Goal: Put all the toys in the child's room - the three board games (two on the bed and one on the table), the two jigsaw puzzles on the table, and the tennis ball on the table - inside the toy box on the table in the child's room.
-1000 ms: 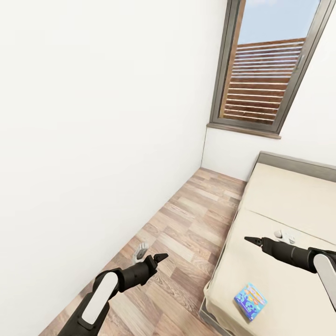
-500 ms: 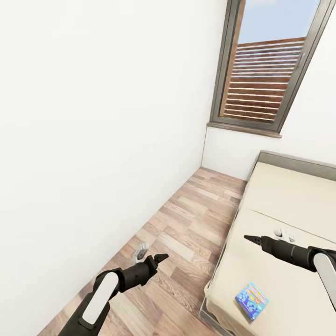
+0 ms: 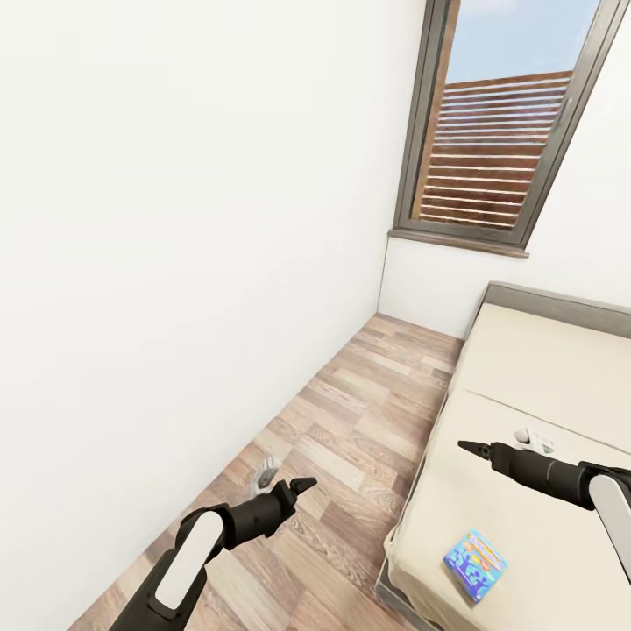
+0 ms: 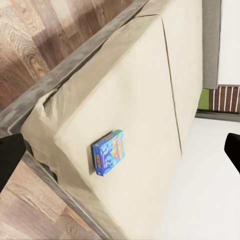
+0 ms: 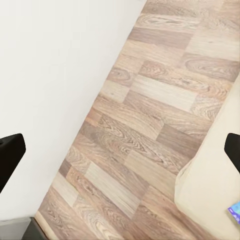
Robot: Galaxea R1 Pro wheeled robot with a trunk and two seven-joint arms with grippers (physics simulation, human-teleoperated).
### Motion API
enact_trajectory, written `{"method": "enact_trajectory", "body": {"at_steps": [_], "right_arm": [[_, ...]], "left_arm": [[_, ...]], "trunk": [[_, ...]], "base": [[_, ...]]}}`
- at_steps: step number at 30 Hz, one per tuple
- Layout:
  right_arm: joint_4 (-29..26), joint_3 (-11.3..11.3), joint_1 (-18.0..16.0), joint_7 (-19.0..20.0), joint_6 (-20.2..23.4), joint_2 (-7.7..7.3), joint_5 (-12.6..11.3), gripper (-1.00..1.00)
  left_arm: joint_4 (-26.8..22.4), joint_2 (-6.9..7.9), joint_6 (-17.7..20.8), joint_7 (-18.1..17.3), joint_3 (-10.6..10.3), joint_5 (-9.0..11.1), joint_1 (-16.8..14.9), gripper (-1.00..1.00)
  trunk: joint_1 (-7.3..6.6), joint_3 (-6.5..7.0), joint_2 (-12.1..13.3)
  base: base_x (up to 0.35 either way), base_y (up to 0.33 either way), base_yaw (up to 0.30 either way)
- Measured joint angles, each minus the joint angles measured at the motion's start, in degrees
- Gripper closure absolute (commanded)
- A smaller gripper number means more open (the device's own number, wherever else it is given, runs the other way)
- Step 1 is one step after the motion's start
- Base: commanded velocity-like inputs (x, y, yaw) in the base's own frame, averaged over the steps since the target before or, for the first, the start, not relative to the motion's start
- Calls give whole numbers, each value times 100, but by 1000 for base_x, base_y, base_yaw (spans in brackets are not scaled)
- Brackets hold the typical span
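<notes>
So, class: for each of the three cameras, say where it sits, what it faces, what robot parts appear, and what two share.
Head: high on the robot, facing wall, window, floor and bed; both arms show.
Left wrist: by the left gripper, facing the bed and blue game box; fingertips show.
Right wrist: by the right gripper, facing floor.
Shared: head and left wrist show the box.

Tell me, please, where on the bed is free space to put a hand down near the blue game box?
The beige mattress is bare between the blue board game near the foot corner and the seam further up. Beyond that, bare up to the grey headboard. The floor strip beside the wall is also open.
</notes>
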Motion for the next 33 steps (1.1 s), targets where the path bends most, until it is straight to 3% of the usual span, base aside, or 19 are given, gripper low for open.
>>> {"method": "enact_trajectory", "body": {"at_steps": [19,33], "right_arm": [[25,2,4,-13,23,3,-26,-100],[578,-16,-115,-42,26,21,-21,-100]], "left_arm": [[126,-2,-1,2,22,16,-40,-100],[180,6,20,16,42,22,-52,-100]], "trunk": [[417,-339,-763],[725,-590,-1324]], "base": [[0,0,-181],[0,0,-276]]}}
